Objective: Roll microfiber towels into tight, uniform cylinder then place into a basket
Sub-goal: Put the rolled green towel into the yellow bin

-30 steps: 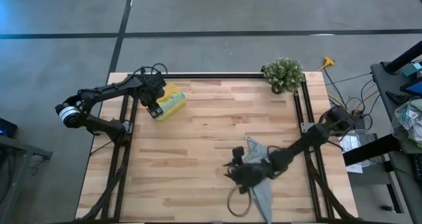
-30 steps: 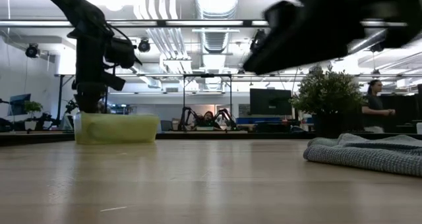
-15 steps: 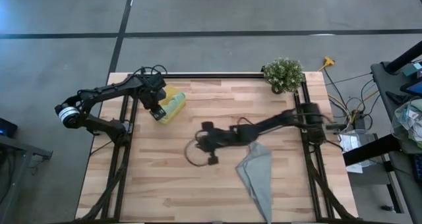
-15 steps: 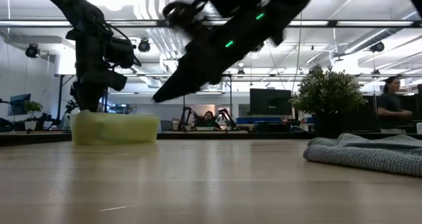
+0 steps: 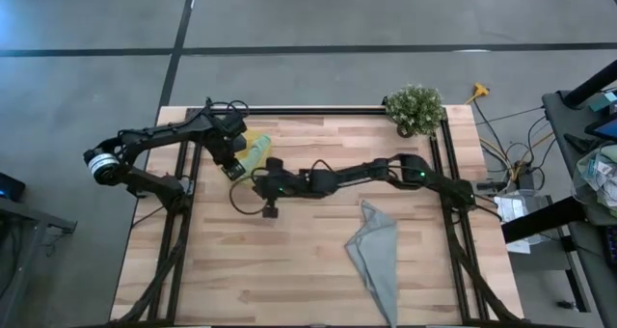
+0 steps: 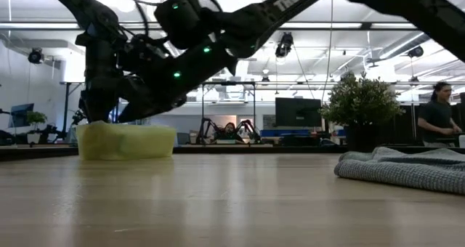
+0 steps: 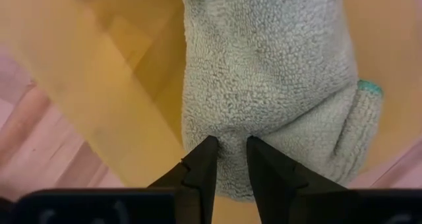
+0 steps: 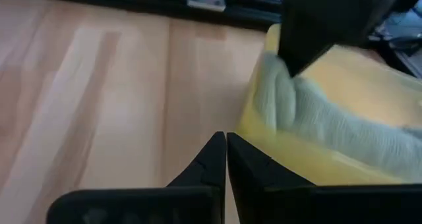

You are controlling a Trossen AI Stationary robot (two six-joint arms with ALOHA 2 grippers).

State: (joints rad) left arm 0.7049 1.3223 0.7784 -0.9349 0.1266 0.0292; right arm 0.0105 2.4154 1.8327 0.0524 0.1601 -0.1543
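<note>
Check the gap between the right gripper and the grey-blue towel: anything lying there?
Nothing: in the high view only bare tabletop separates the right gripper, beside the basket, from the grey-blue towel. The right arm itself spans above part of it.

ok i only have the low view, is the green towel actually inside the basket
observer: yes, the left wrist view shows the light green towel lying inside the yellow basket.
operator: is the left one holding it
observer: the left gripper looks to be pinching a fold of it, jaws nearly together with the tips pressed into the cloth.
operator: and that arm crossing in front, carrying anything
observer: no, the right gripper has its jaws shut on nothing and sits just outside the basket's wall. From above, the grey-blue towel lies unrolled in a loose triangle, with no arm near it.
</note>
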